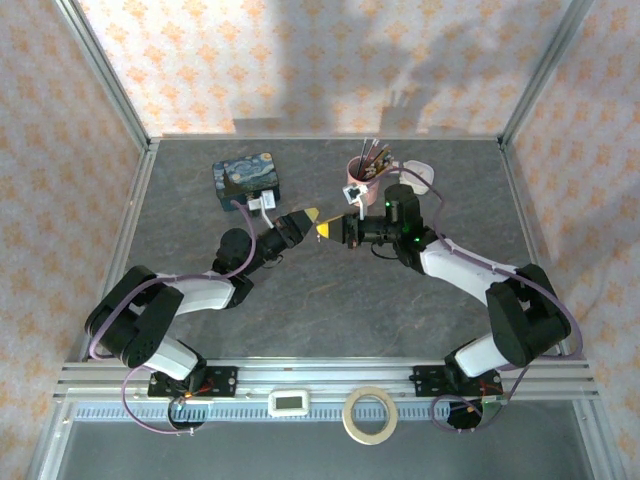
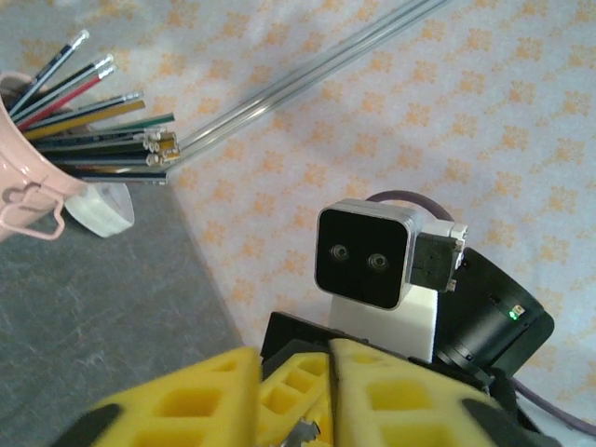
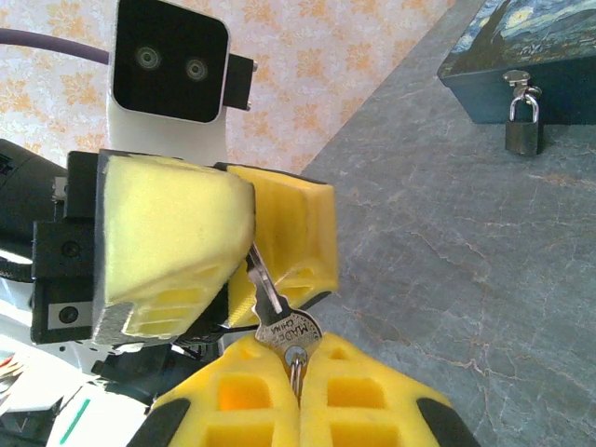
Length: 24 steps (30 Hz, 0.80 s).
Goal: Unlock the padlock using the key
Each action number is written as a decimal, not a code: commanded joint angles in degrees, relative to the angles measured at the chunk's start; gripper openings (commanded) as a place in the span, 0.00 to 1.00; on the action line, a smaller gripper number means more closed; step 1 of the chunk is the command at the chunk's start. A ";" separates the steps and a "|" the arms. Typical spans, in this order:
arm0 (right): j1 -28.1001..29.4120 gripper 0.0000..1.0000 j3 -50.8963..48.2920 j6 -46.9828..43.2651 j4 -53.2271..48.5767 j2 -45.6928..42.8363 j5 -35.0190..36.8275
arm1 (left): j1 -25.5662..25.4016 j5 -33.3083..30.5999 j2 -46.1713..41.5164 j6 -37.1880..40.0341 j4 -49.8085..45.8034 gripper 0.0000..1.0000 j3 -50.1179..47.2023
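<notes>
The silvery key (image 3: 282,321) points sideways with my right gripper (image 3: 300,358) shut on its bow and ring. Its blade runs into the gap between the yellow fingers of my left gripper (image 3: 250,237). In the left wrist view that gap is visibly narrow, so the left gripper (image 2: 293,361) is nearly shut, and the key's tip (image 2: 305,432) shows inside it. From above, both grippers meet tip to tip, left (image 1: 311,214) and right (image 1: 326,229). The small dark padlock (image 3: 523,130) hangs by its silvery shackle on the front of the blue starry tin (image 3: 535,51).
The blue tin (image 1: 248,177) sits at the back left of the grey table. A pink cup of pencils (image 1: 360,178) and a white tape roll (image 1: 418,176) stand at the back right. On the front rail lie a masking tape roll (image 1: 370,414) and a small white device (image 1: 290,403).
</notes>
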 commanded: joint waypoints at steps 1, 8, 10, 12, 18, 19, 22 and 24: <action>-0.34 0.00 1.21 0.17 2.23 -0.26 -1.23 | -0.10 0.83 0.45 0.61 1.97 0.11 1.33; -0.33 0.26 3.66 -5.48 -5.18 -1.53 3.17 | -0.19 -2.01 -1.47 0.50 -7.45 0.00 2.97; -0.33 0.37 4.81 -10.04 -10.36 -3.51 7.94 | -0.27 -3.78 -2.75 0.70 -13.58 0.00 4.27; -0.34 0.43 4.99 -12.95 -13.03 -6.48 13.48 | -0.32 -5.63 -4.14 1.43 -21.35 0.00 5.95; 3.93 0.45 5.10 -21.13 -18.17 -10.30 27.48 | -0.45 -9.27 -5.82 1.93 -34.54 0.00 9.70; 5.22 0.45 4.85 -22.92 -18.32 -10.34 29.41 | -0.45 -9.31 -5.82 1.79 -35.55 0.00 10.14; 8.26 0.44 3.23 -26.18 -16.91 -10.27 33.65 | -0.45 -9.07 -5.38 1.10 -36.80 0.00 10.86; 9.36 0.43 2.03 -28.03 -15.00 -10.12 35.62 | -0.44 -9.05 -5.25 0.64 -36.91 0.00 10.99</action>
